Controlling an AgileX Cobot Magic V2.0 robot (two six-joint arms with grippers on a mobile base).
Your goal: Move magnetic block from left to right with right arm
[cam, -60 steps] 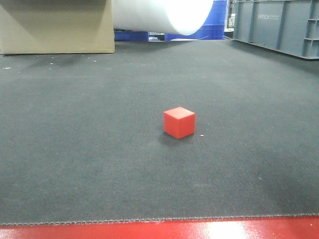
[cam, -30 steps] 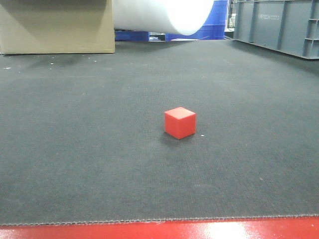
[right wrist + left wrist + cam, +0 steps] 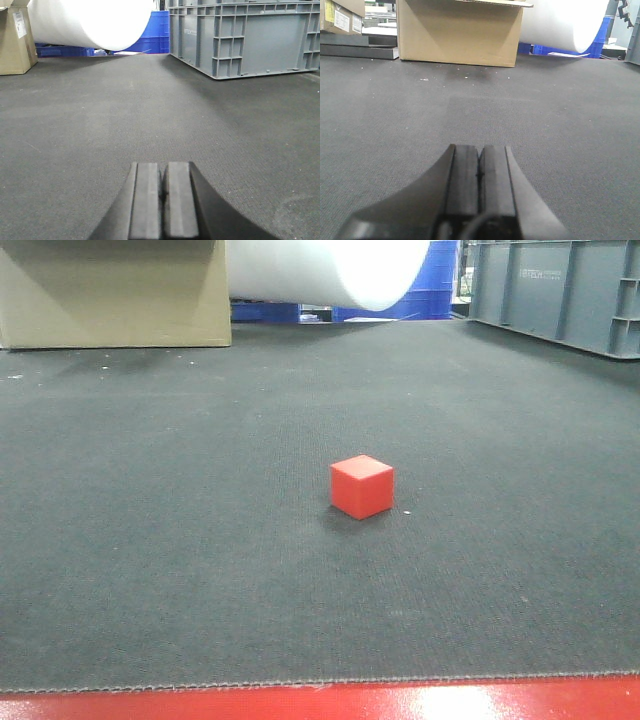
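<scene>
The right hand (image 3: 161,195) is lying low over the mat, its flat black rubbery fingers (image 3: 145,200) pressing together and gripping nothing; the left hand (image 3: 480,187) is sitting likewise, fully closed and empty. The red block (image 3: 361,486), a matte sharp-edged cube, is resting alone on the dark woven mat (image 3: 180,540) covering the tabletop.

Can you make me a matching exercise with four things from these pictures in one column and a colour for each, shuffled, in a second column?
Column one:
1. small matte cube
2. ribbed plastic crate
3. cardboard box
4. big smooth roll

Column two:
A. white
B. tan
C. bright red
D. grey

Pairs: 1-C, 2-D, 3-B, 4-A
</scene>
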